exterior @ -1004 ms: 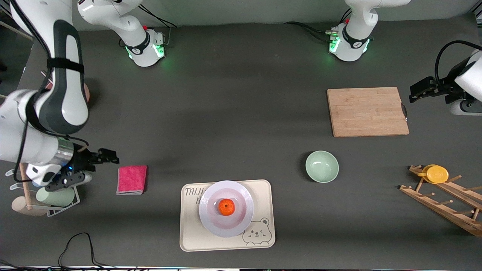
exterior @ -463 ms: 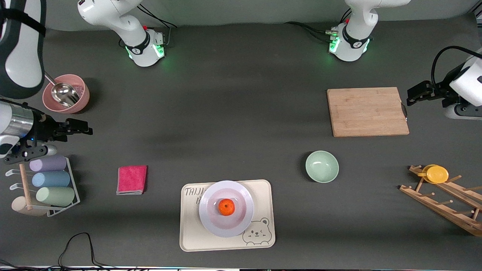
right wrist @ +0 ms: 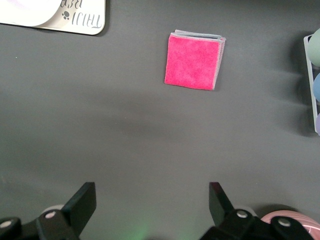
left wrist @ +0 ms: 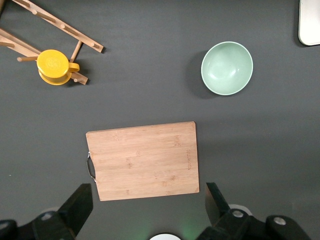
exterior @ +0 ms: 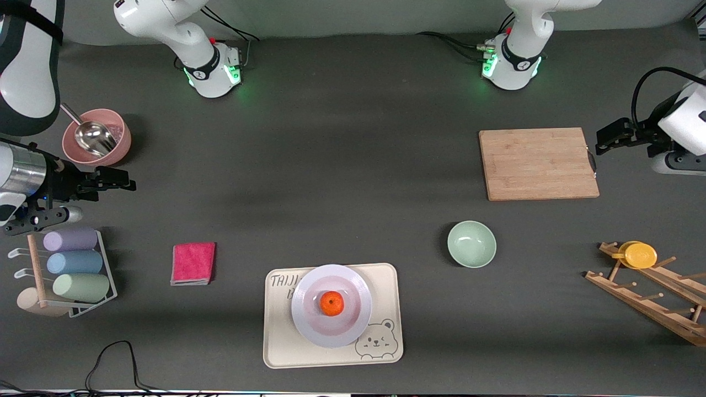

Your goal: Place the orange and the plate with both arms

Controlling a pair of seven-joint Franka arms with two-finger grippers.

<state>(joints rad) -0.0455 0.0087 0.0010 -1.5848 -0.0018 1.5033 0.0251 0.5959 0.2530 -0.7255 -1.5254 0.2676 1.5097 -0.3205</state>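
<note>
Orange (exterior: 331,303) resting in the middle of the plate (exterior: 309,322), well apart from both grippers. Plate sitting on the cream bear tray (exterior: 386,275), at the table edge nearest the front camera.

Right gripper (exterior: 110,179) up in the air at the right arm's end of the table, fingers (right wrist: 82,200) spread wide and holding nothing. Just beside it, a pink bowl (exterior: 118,146) with a metal scoop (exterior: 91,135) inside. Below it and nearer the front camera, a rack of pastel cups (exterior: 77,262). Pink cloth (exterior: 193,263) lying flat on the table, between that gripper's spot and the tray; seen in the right wrist view (right wrist: 194,61) out ahead of the open fingers, with a corner of the tray (right wrist: 75,20) at the frame edge.

Left gripper (exterior: 606,135) up in the air at the left arm's end of the table, fingers (left wrist: 80,202) likewise spread and empty. Wooden cutting board (exterior: 538,164) just beside it, lying directly ahead of the fingers in the left wrist view (left wrist: 144,160). Mint-green bowl (exterior: 471,243) past the board toward the tray, empty (left wrist: 227,68). Yellow cup (exterior: 638,255) hung on a wooden drying rack (exterior: 651,300), nearer the front camera than the left gripper; cup (left wrist: 54,67) and rack (left wrist: 60,30) both visible from the wrist.
</note>
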